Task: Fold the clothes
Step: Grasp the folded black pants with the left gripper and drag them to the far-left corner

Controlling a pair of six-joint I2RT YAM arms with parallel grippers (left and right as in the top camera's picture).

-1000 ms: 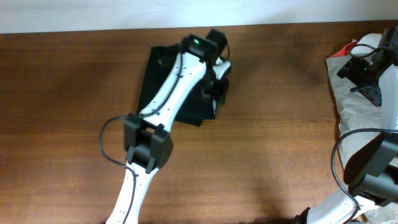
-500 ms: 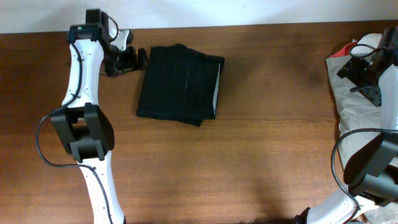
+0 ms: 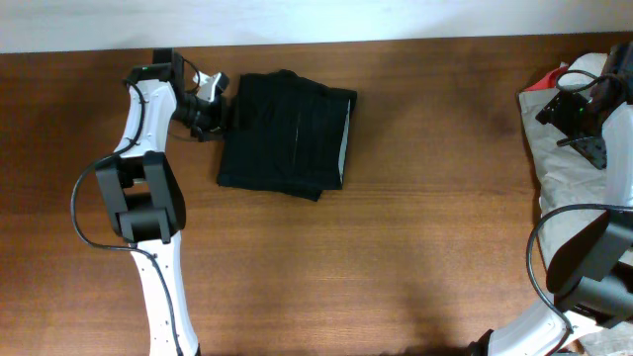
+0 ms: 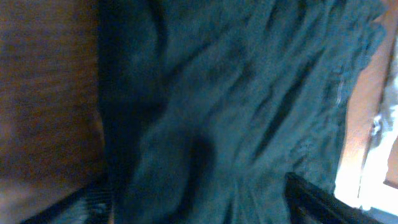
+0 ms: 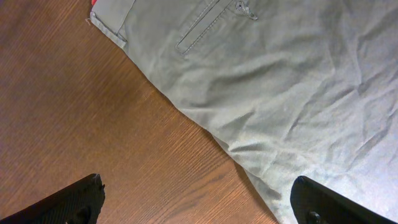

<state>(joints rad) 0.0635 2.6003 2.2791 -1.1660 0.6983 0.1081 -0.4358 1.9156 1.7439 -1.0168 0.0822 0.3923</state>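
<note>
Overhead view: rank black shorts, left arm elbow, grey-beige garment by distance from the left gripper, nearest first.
From the left gripper:
1. black shorts, right beside it.
2. left arm elbow, back toward the robot.
3. grey-beige garment, at the table's far right edge.

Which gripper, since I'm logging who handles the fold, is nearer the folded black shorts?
Left. The left gripper is at the left edge of the black shorts; the right gripper is far off, over the grey-beige garment.
</note>
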